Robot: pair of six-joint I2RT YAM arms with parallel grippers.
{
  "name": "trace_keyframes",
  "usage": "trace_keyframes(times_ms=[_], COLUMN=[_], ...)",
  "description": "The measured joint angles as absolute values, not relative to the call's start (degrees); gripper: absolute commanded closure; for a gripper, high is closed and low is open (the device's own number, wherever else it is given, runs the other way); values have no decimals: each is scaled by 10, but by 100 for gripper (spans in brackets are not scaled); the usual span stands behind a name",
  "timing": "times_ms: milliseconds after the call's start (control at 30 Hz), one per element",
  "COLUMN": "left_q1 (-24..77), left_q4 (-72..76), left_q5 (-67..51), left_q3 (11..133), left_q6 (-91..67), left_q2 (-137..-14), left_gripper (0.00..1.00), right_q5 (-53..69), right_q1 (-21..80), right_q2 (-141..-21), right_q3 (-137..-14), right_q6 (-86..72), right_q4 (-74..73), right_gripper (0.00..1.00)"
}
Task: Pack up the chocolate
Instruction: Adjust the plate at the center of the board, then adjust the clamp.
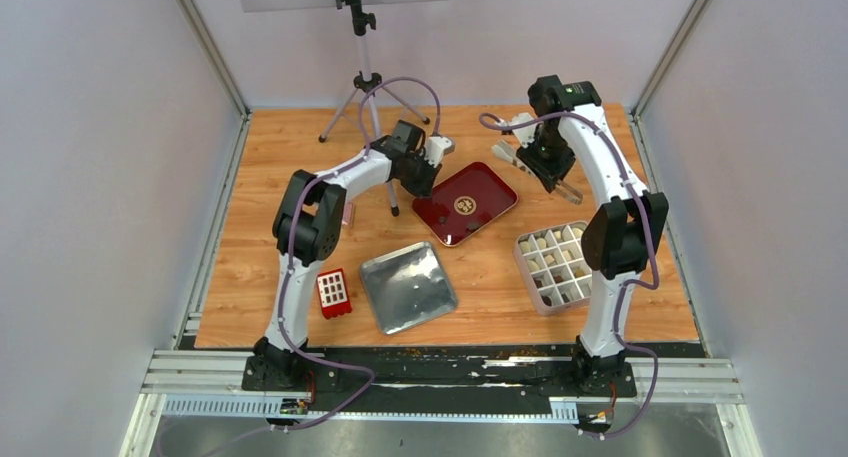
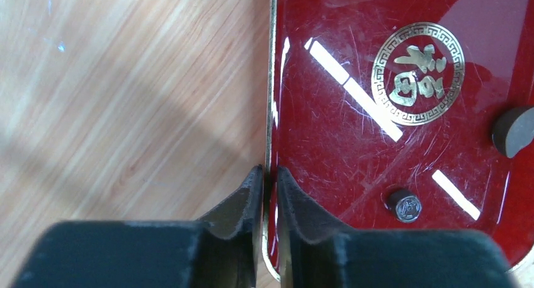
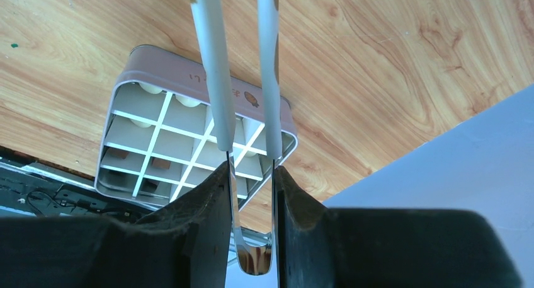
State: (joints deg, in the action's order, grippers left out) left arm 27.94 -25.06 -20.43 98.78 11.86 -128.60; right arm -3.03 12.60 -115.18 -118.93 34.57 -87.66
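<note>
left gripper (image 2: pixel 269 178): jaws astride red tray (image 2: pixel 327 143) rim at 10 o'clock, grip unclear, probably steadying | right gripper (image 3: pixel 252 174): clamped on tongs (image 3: pixel 215 80) for picking | chocolate (image 2: pixel 513 132): two on tray, rest in grid box (image 3: pixel 189 74), table's 4 o'clock

We are looking down past our right gripper (image 3: pixel 252 174) — its two black fingers are pressing on a pair of tongs (image 3: pixel 217 80), whose white arms are reaching out over a box (image 3: pixel 189 74) of square compartments. The box is sitting on the wooden table (image 3: pixel 378 48), with cream-white and brown chocolate (image 3: pixel 187 100) pieces lying in some compartments.
</note>
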Motion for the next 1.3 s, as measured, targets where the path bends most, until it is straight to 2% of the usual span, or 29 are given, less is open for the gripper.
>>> trace_keyframes(times_ms=[67,100,200,233,267,467,567,667,833,1000,1200,1300], left_q1=[284,288,298,301,303,308,334,387,427,438,459,465], left_q4=[-253,-253,-247,-231,-220,-134,-36,82,213,259,276,288], left_q5=[-195,-194,-190,-189,-191,-187,-175,-184,-210,-220,-217,-215], left_q3=[988,988,978,952,914,674,579,500,488,502,536,545], left_q6=[116,110,112,118,128,240,356,472,637,767,843,863], left_q2=[-1286,-1286,-1273,-1258,-1234,-1011,-882,-806,-864,-940,-966,-970], left_gripper=[31,23,11,2,0,0,0,2,3,7,13,22], right_q5=[-26,-22,-6,1,9,70,105,133,177,211,236,242], right_q1=[128,130,138,143,149,166,171,177,186,194,201,203], right_q2=[-1156,-1157,-1154,-1151,-1150,-1150,-1150,-1150,-1150,-1145,-1118,-1097], right_q3=[-1190,-1190,-1178,-1168,-1157,-1139,-1132,-1128,-1131,-1133,-1125,-1112], right_q6=[346,346,346,347,348,348,347,345,341,335,331,331], right_q4=[-877,-878,-878,-879,-882,-896,-895,-897,-898,-897,-896,-900], right_gripper=[86,86,85,85,85,84,84,84,84,84,83,83])
